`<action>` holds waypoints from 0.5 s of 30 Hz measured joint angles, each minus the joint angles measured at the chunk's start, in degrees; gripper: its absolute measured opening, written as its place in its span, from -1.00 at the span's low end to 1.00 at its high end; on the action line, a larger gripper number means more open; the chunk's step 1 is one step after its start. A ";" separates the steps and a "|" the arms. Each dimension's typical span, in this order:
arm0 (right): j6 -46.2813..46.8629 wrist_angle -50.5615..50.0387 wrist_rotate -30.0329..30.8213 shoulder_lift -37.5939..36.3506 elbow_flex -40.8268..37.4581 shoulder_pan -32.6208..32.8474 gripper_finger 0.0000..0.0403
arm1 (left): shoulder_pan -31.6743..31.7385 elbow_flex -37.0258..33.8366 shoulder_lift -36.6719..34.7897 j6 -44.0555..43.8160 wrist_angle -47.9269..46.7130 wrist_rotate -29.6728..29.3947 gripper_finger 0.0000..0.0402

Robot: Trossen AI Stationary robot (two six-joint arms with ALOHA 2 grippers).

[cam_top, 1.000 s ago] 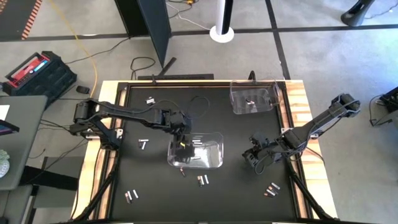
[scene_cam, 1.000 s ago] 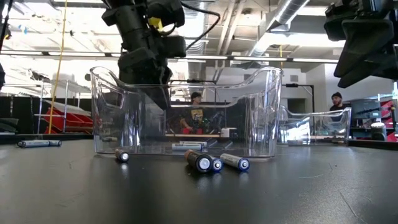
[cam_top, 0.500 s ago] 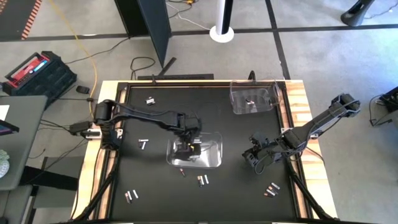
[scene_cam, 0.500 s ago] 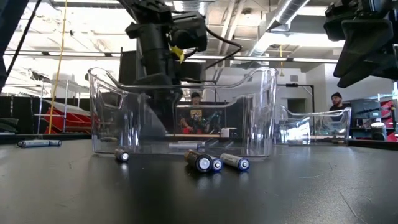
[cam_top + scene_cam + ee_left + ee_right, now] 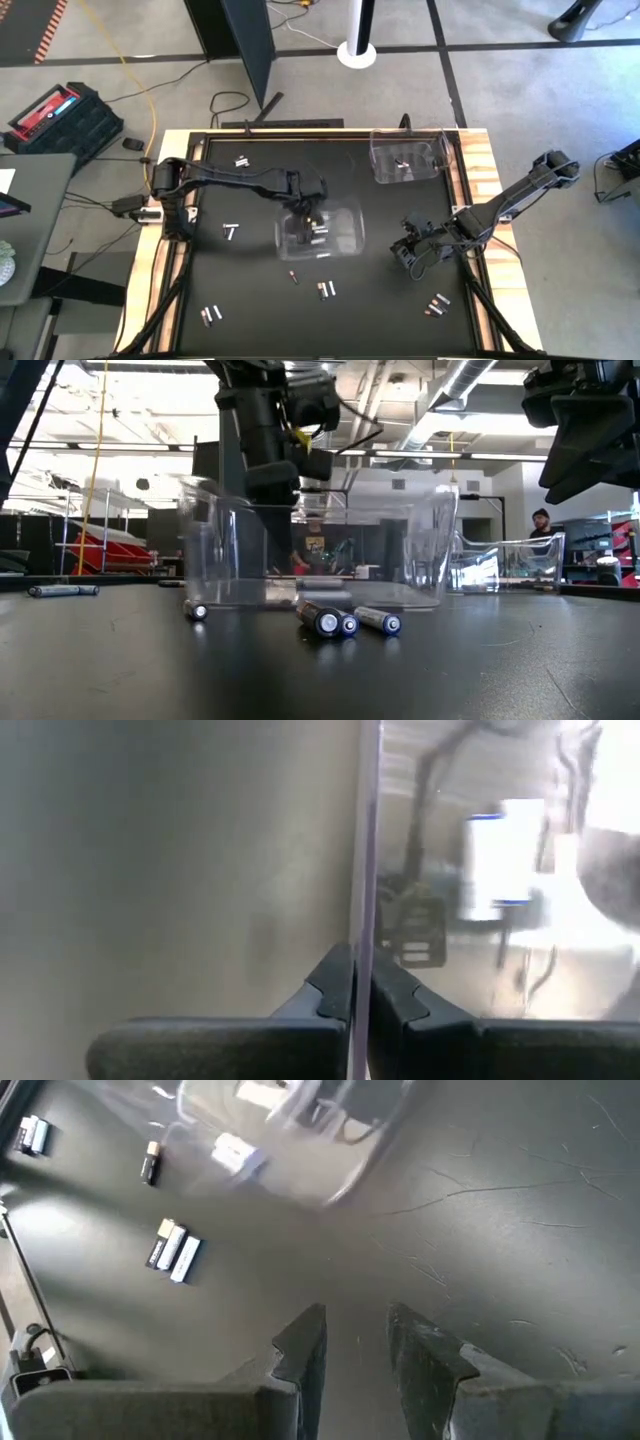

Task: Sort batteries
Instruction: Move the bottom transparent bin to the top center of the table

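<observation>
- Left gripper (image 5: pixel 361 992): fingers pinched shut on the clear wall of the middle bin (image 5: pixel 340 240), as the left wrist view shows; in the high view it sits at that bin's back rim
- Nearest batteries: a few light cells inside the middle bin (image 5: pixel 318 229), just beside the closed gripper and lying flat on the bin floor
- Loose cells in front of the bin: one dark cell (image 5: pixel 293 277) and a group of three, long axes roughly front-to-back; they lie between the two arms, a little closer to the left one
- Right gripper (image 5: pixel 356 1342): fingers partly apart and holding nothing, hovering over bare table (image 5: pixel 380 300) right of the middle bin
- Cells near the right arm: a small group (image 5: pixel 437 304) at the front right
- Farther cells: three at front left (image 5: pixel 211 315), a small group at mid left (image 5: pixel 231 232), a small group at back left (image 5: pixel 241 160)
- Far bin (image 5: pixel 405 155): back right, with a cell inside
</observation>
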 joint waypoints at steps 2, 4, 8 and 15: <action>-0.05 -0.03 0.00 0.00 0.00 0.00 -0.37 | 2.04 0.00 0.00 -4.06 -0.92 -0.19 -0.99; -0.05 -0.04 0.00 0.00 0.00 0.00 -0.37 | 4.14 0.00 0.00 -8.51 -1.65 0.49 -0.99; -0.05 -0.08 0.00 0.00 0.00 0.00 -0.37 | 7.68 0.00 0.00 -19.34 -2.37 2.55 -1.00; -0.05 -0.20 0.00 0.00 0.00 0.15 -0.37 | 11.24 0.00 0.00 -41.81 -4.06 2.57 -1.00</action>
